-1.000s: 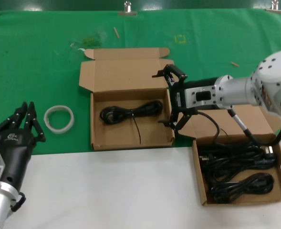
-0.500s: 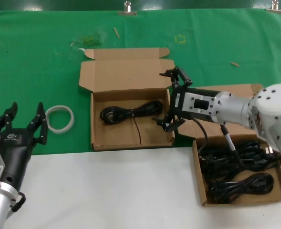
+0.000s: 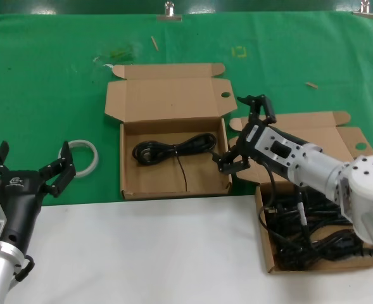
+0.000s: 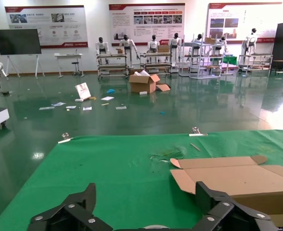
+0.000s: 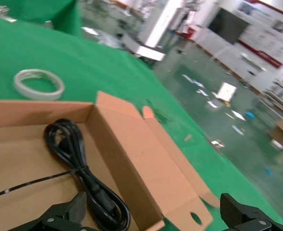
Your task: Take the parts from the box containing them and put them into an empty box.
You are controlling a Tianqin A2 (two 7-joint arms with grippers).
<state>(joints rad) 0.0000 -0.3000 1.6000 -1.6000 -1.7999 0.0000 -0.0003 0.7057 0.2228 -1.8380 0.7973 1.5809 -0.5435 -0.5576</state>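
Left claw (image 3: 26,170) black, silver wrist; right claw (image 3: 244,135) black, white-grey arm, black cable.

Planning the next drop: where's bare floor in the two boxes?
Middle box: one cord lies along the back, and the front half is bare apart from a thin tail. Right box: crowded with cords, little bare floor. The open right gripper hovers between the boxes.

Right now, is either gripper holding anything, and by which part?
Nothing is held. The right gripper is open between the two boxes; the left gripper is open near the tape ring.
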